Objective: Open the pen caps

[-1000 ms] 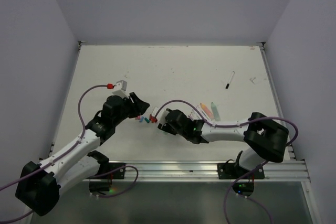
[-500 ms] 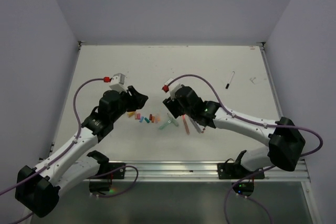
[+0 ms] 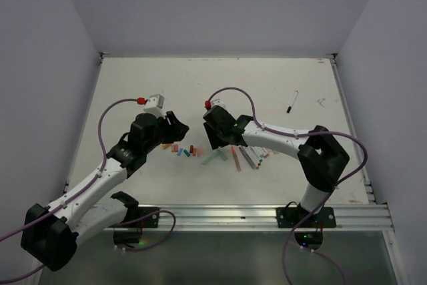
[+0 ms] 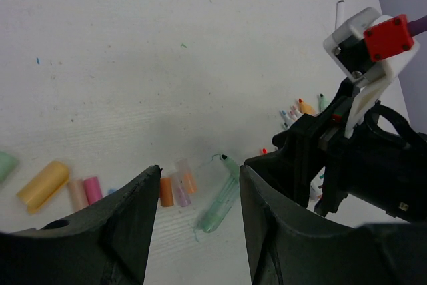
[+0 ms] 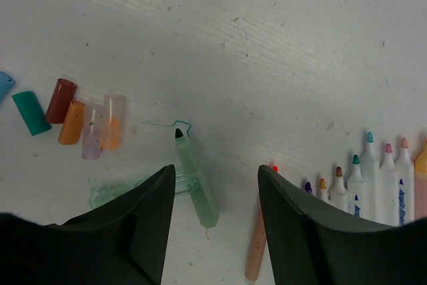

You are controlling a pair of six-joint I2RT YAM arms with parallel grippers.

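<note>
Right wrist view: right hand point(image 5: 215, 215) spread, empty, over uncapped pale green pen point(image 5: 195, 177) lying on desk point(image 5: 267, 31); loose pen caps point(image 5: 70, 123) clustered just left of it. Left wrist view: left hand point(image 4: 199, 211) spread, empty, above same caps.

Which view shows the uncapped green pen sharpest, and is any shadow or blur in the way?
Right wrist: green pen crisp, in soft shadow. Left wrist: it looks smaller, near fingers blurred. Top external: evenly lit, no glare, but pens tiny.
</note>
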